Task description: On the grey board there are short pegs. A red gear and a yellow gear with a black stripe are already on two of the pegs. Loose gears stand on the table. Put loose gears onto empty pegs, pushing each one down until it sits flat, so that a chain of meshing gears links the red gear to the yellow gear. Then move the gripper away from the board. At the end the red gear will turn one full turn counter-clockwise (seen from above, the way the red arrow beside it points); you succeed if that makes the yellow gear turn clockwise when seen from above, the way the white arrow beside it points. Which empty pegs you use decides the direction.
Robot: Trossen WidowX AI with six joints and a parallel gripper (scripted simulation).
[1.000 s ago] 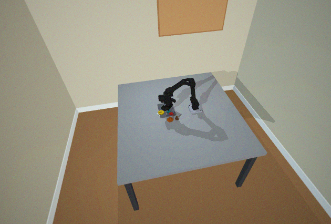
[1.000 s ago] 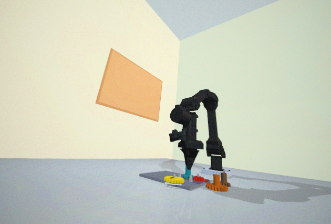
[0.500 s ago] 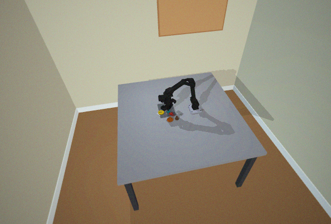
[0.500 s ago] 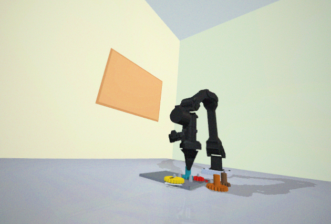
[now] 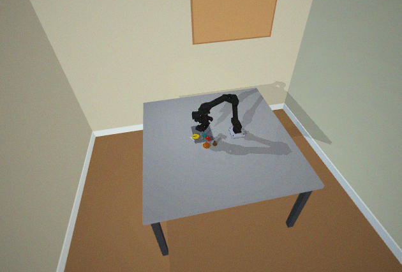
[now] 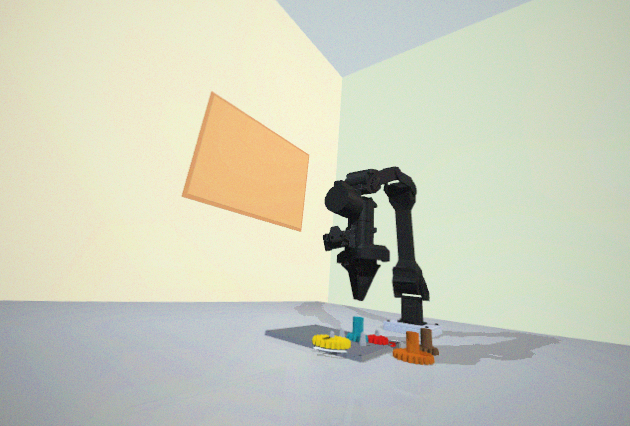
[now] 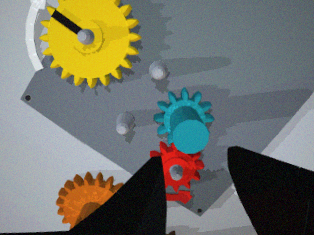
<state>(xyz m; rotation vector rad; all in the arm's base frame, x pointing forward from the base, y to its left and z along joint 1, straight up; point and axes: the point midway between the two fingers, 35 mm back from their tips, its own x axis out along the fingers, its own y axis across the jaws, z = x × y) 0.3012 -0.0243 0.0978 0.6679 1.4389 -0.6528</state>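
Observation:
The grey board (image 5: 198, 142) (image 6: 294, 334) (image 7: 260, 43) carries the red gear (image 5: 208, 138) (image 6: 377, 339) (image 7: 192, 165) and the yellow gear (image 5: 195, 136) (image 6: 332, 342) (image 7: 110, 28) with its black stripe. A teal gear (image 5: 204, 135) (image 6: 357, 329) (image 7: 191, 135) with a tall handle stands upright on the board beside the red gear; its peg is hidden. Their teeth look adjacent. Two empty pegs (image 7: 158, 70) (image 7: 125, 123) lie between the teal and yellow gears. My gripper (image 6: 359, 299) (image 7: 195, 161) is partly open and empty, above the teal handle.
An orange gear (image 5: 206, 145) (image 6: 412, 354) (image 7: 82, 195) and a smaller brown gear (image 5: 214, 143) (image 6: 426, 338), both with upright handles, stand on the table (image 5: 201, 178) just off the board, near the red gear's side. The arm's base (image 5: 236, 133) is on the right in the top view.

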